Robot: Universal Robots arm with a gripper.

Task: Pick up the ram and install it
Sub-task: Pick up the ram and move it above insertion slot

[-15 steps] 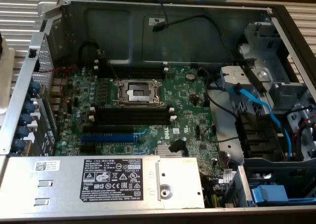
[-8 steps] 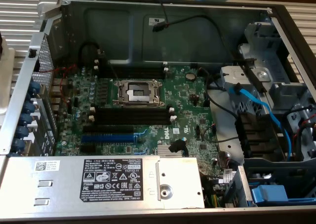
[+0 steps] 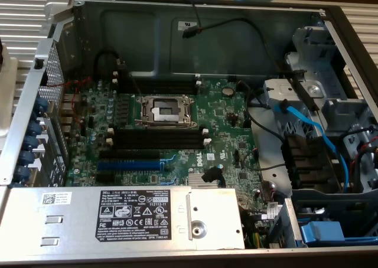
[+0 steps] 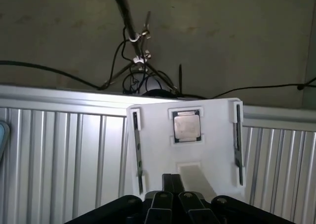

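Observation:
Two thin dark ram sticks stand on edge in a white holder tray [image 4: 212, 130]. One ram stick [image 4: 137, 152] is at one side of the tray and the other ram stick [image 4: 238, 145] at the opposite side, with a square processor chip [image 4: 187, 126] between them. My gripper [image 4: 173, 184] hangs over the tray's near edge, midway between the two sticks, shut and holding nothing. In the exterior view the open computer case shows the green motherboard [image 3: 230, 126] with long black memory slots [image 3: 156, 139] with white end clips.
The tray rests on a ribbed metal surface [image 4: 59, 155], with cables [image 4: 138, 76] behind it. In the case are a processor socket [image 3: 164, 110], a blue slot [image 3: 130, 163], a grey power supply [image 3: 118, 218], blue cables [image 3: 307, 126] and drive bays at the exterior view's right.

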